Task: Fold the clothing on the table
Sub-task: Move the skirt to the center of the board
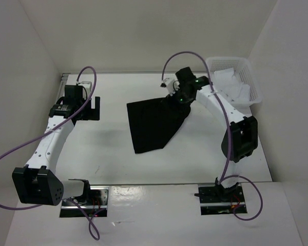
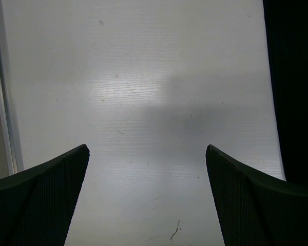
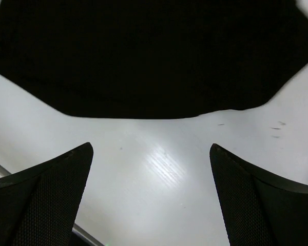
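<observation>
One piece of black clothing [image 1: 155, 124] is lying on one white table [image 1: 113, 154]. One white lattice basket [image 1: 254, 84] is standing there too, holding white cloth pieces [image 1: 231, 87] that are bunching together too much to count. Two arms are working over the table, the left arm [image 1: 54, 138] and the right arm [image 1: 215, 102]. They are carrying two grippers, the left gripper [image 2: 147, 151] and the right gripper [image 3: 151, 148], each showing two fingers [image 2: 41, 205], four in all. Two purple cables [image 1: 5, 154] are looping, one along each arm. Two base plates [image 1: 90, 197] are holding the arms.
</observation>
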Robot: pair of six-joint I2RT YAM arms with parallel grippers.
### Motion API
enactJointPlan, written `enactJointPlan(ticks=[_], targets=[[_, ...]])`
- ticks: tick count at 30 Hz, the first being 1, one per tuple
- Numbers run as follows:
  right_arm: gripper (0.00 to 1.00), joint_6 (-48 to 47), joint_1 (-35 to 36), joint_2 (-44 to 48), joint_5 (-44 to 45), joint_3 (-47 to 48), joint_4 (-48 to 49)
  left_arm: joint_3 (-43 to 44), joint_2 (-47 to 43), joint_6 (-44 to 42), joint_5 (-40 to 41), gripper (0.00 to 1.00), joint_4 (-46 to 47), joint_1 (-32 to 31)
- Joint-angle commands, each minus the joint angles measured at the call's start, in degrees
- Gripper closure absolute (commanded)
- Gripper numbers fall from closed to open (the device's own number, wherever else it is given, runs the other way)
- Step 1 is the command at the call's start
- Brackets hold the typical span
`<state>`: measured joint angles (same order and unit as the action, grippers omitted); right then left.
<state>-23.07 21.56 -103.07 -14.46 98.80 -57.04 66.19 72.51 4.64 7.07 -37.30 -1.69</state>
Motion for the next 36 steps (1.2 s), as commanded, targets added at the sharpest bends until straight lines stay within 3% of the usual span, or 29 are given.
enactJointPlan(ticks=[1,8,12,14,18,20,28,36], targets=[[0.02,-1.6,6.5,3.8,6.4,-6.0,8.2,-0.4,-1.1,-0.4,0.9,0.0,1.1,-0.1],[0.02,3.5,8.0,3.5,13.4,-13.5,12.9,-0.9,0.2,-4.1,-10.5,0.0,2.5,-1.0],[0.02,4.6,6.7,8.9,14.0,-19.2,15.1,2.5,9.0,-4.9,-13.2,0.02,4.1,-7.1],[0.02,5.1,5.1,13.1,14.0,-22.6,15.6,4.7,12.7,-6.3,-17.0,0.03,6.2,-7.1],[0.02,6.4,-1.4,20.3,8.5,-27.9,18.4,8.4,24.4,-11.9,-27.7,0.14,9.3,-7.1],[0.02,6.4,-4.1,23.9,5.5,-29.4,19.0,10.5,30.2,-13.9,-29.7,0.27,10.6,-7.1],[0.02,5.6,-8.2,29.2,1.8,-33.0,19.0,24.3,42.6,-17.2,-32.5,0.46,10.1,-7.1],[0.02,5.6,-8.2,28.0,1.7,-33.0,19.0,33.6,51.7,-18.9,-31.1,0.45,10.1,-6.0]])
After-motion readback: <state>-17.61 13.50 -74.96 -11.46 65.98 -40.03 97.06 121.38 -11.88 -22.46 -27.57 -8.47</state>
